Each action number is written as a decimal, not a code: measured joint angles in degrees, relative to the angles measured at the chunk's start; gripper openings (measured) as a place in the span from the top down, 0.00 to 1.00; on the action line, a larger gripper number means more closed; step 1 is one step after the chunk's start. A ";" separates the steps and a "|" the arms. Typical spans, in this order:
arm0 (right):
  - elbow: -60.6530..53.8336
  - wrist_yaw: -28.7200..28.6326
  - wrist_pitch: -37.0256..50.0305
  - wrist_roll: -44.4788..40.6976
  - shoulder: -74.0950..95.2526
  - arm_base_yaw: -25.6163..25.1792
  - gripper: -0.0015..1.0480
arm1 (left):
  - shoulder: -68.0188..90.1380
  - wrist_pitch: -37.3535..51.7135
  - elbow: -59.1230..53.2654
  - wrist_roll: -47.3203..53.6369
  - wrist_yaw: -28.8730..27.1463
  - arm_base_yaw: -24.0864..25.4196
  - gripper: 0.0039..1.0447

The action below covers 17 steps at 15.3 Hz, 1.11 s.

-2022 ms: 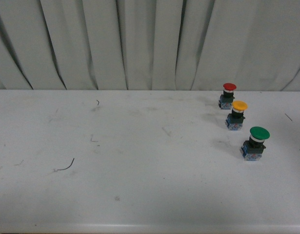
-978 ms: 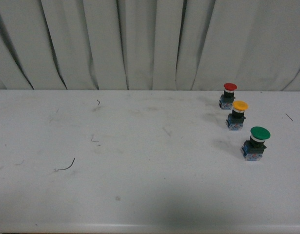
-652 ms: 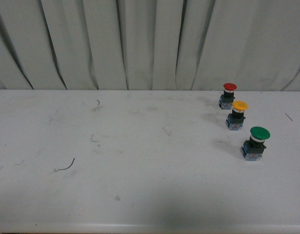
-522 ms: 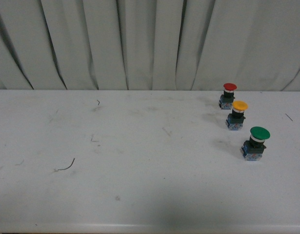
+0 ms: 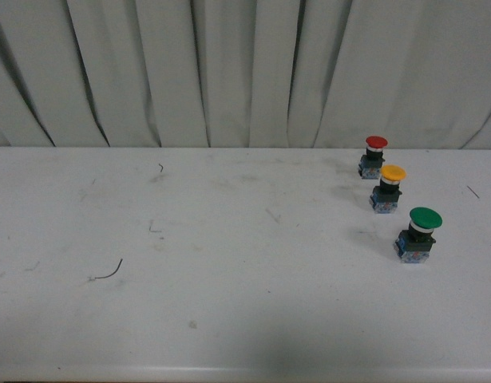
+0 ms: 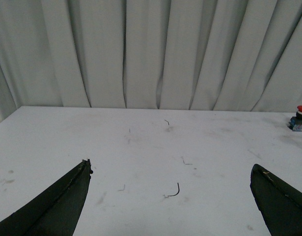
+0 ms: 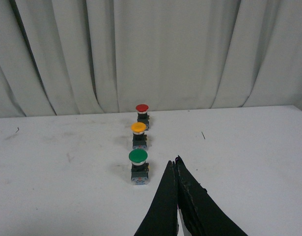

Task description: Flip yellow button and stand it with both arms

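The yellow button stands upright on the white table at the right, cap up on its blue base, between a red-capped button behind it and a green-capped button in front. It also shows in the right wrist view, well beyond my right gripper, which is shut and empty. My left gripper is open and empty, its fingertips far apart over the table's left part. Neither arm shows in the front view.
The red button and green button flank the yellow one in a row. A small bent wire lies on the table's left part. Grey curtains hang behind the table's far edge.
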 joint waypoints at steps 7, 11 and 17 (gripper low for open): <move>0.02 -0.02 -10.21 -0.04 -9.77 0.00 0.98 | 0.00 0.02 0.00 0.00 0.00 0.00 0.06; 0.02 -0.02 -10.16 -0.07 -9.73 0.00 0.51 | 0.00 0.02 0.00 0.00 0.00 0.00 0.06; 0.02 -0.02 -10.16 -0.07 -9.75 0.00 0.06 | 0.00 0.02 0.00 0.00 0.00 0.00 0.06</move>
